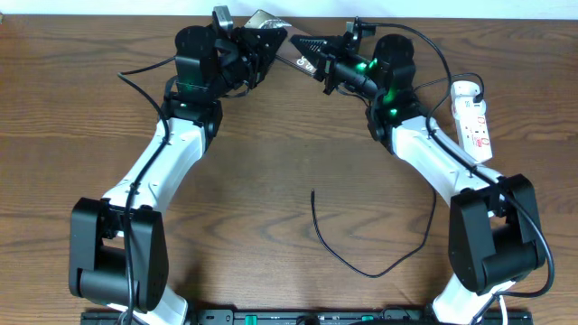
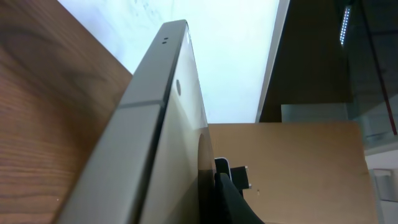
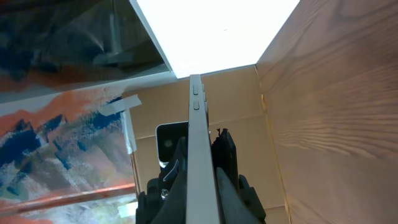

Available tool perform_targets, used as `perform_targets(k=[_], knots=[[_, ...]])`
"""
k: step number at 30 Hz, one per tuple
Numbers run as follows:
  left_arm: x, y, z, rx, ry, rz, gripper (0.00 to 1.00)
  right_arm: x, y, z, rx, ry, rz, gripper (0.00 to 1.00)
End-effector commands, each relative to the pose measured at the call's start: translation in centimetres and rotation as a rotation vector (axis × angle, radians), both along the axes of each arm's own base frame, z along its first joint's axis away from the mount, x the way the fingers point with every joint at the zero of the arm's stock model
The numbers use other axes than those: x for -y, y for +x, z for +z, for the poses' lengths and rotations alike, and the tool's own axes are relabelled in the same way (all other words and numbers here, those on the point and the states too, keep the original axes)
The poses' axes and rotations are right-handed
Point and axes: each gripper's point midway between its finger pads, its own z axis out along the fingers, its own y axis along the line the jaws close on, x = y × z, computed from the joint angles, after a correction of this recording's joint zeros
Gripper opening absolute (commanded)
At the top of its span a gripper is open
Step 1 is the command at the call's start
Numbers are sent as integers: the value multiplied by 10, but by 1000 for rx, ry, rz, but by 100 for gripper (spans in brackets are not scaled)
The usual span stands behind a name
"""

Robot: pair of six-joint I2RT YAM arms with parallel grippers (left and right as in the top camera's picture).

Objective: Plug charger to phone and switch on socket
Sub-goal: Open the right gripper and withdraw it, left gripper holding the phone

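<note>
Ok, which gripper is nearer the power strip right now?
Right. The right gripper sits at the far middle of the table on the phone, with the power strip off toward the right edge; the left gripper is on the phone's other side, farther away.

Overhead, light falls bright and even on the surface (image 1: pixel 298 144), with soft, short shadows and a green light (image 1: pixel 363 65) glowing at 1 o'clock. Both wrist views blow out to white towards 12 o'clock. The backlit phone (image 2: pixel 143 155), close to the lens, blurs towards 6.
</note>
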Motion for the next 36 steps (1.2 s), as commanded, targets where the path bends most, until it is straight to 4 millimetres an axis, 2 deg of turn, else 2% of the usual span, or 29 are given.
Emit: perform_targets(k=[1,3,6,8,14,24,26,27,29,30,31,32,36], knots=[[-5,5,18,98,35,38,24,-32,-28,8,54,-15,141,1],[-6,6,18,97,34,49,29,-35,-30,8,54,-15,149,1],[-7,7,18,68,7,64,29,-39,-33,6,54,-21,160,1],[-8,8,19,68,2,68,20,-42,-35,6,50,-22,165,1],[-10,9,20,46,-25,85,8,-44,-36,6,50,-22,170,1],[-10,10,21,40,-36,92,8,-44,-36,6,50,-22,170,2],[-10,10,21,40,-36,92,7,-44,-36,6,51,-21,170,14],[-10,10,21,40,-36,92,7,-44,-36,6,51,-21,170,25],[-10,10,21,40,-36,92,7,-44,-36,6,53,-21,169,50],[-10,10,21,40,-36,92,7,-43,-36,7,56,-20,168,68],[-10,10,21,40,-36,92,7,-43,-36,7,55,-20,167,80],[-10,10,21,40,-36,92,7,-43,-35,7,56,-20,166,98],[-11,10,21,40,-36,93,8,-39,-33,9,66,-16,159,99]])
